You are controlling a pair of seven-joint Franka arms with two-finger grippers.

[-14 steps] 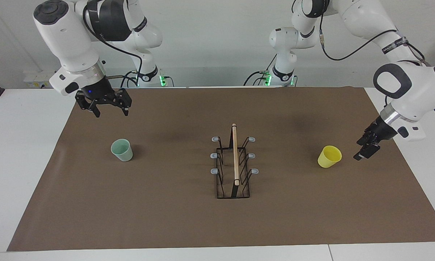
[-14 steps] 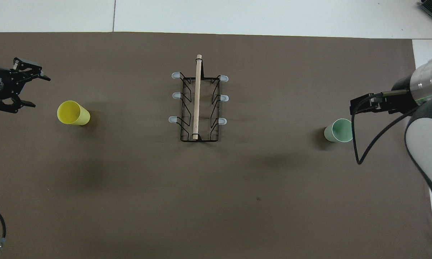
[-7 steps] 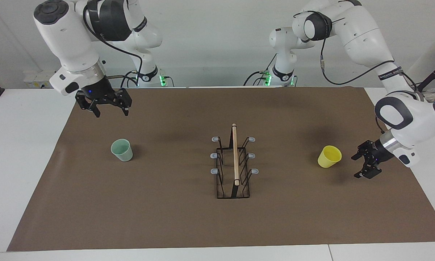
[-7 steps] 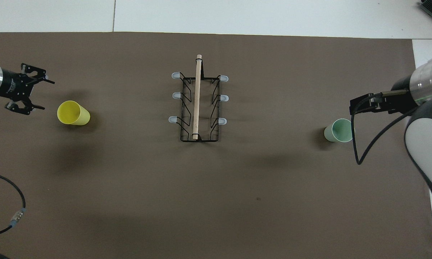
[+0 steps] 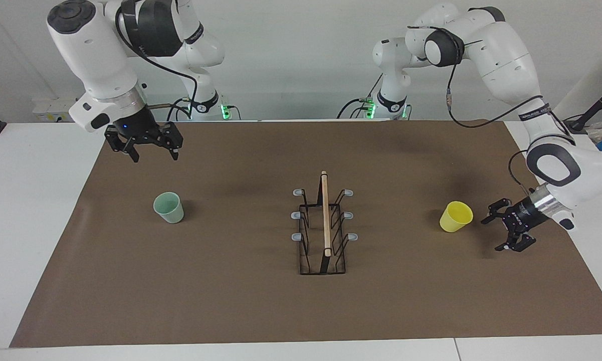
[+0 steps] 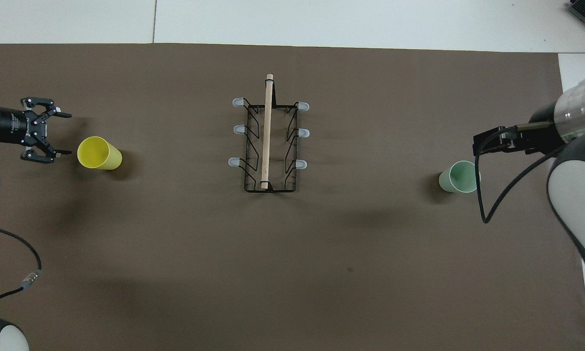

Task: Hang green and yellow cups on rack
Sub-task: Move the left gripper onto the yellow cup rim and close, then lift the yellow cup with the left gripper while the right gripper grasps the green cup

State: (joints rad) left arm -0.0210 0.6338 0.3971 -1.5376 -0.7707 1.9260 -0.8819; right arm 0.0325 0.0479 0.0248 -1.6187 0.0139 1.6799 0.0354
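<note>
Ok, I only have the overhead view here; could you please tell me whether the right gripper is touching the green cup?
Observer: No. The right gripper hangs open, high above the mat, well clear of the green cup.
Operator: Thank you. And how high is the left gripper, please?
Observer: The left gripper is low, about level with the yellow cup. It is open toward the cup, with a gap between them.

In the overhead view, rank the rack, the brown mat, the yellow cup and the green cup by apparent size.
1. brown mat
2. rack
3. yellow cup and green cup: they look alike in size, so no ranking between them.
</note>
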